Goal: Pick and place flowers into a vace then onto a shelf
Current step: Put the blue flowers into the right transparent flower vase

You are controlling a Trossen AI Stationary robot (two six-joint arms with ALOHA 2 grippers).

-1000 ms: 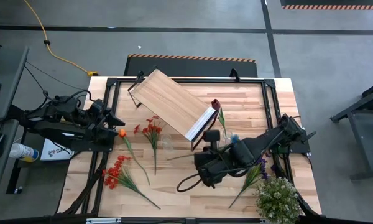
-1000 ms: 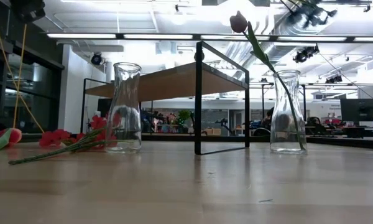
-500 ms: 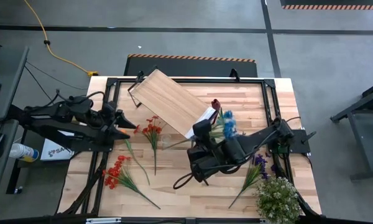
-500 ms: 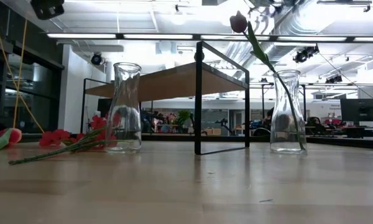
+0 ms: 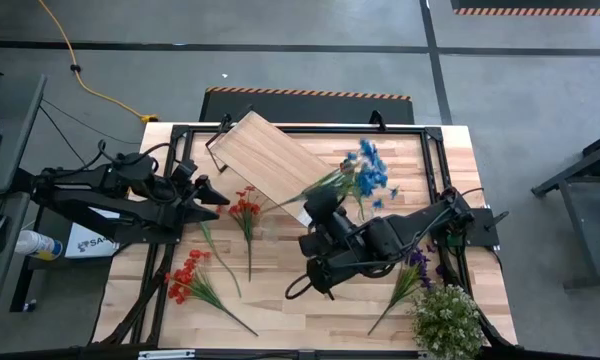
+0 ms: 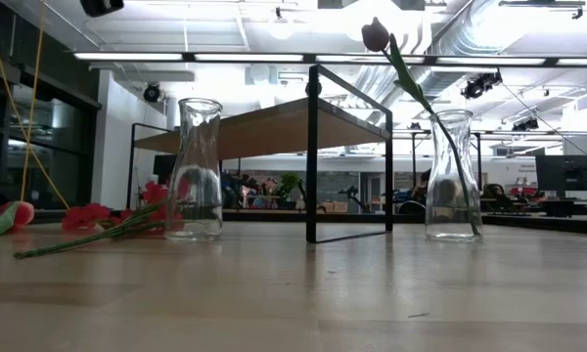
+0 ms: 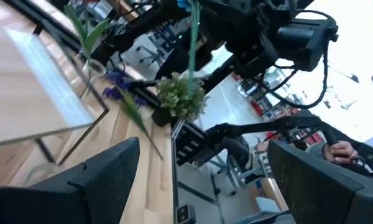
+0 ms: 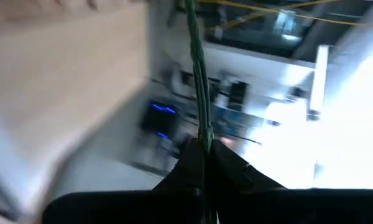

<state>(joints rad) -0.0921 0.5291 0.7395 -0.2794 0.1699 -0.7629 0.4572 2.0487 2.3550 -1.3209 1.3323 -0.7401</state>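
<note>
A: Shelf first: the light-wood board on its black frame sits angled across the far middle of the table, its near end close to the right arm. In the low view it stands between 2 glass vases.

B: And the arms?

A: The right gripper is up near the shelf's near corner, fingers pressed together, pinching the green stem of the blue spray. The blooms hang in the air above the table's far right part. Its wrist view shows the stem running out from between the closed fingertips.

B: The left one?

A: The left gripper hovers by the table's left side, just beside the red spray, fingers spread wide with nothing between them.

B: What lies loose?

A: A bushy pale plant at the near right corner; a second red spray at the near left; a purple spray flat on the right; the orange tulip's stem between the 2 red sprays, its bloom visible in the low view.

B: The vases?

A: The left vase is empty, with red blooms behind it. The right vase holds the dark red rose, its stem leaning left.
</note>
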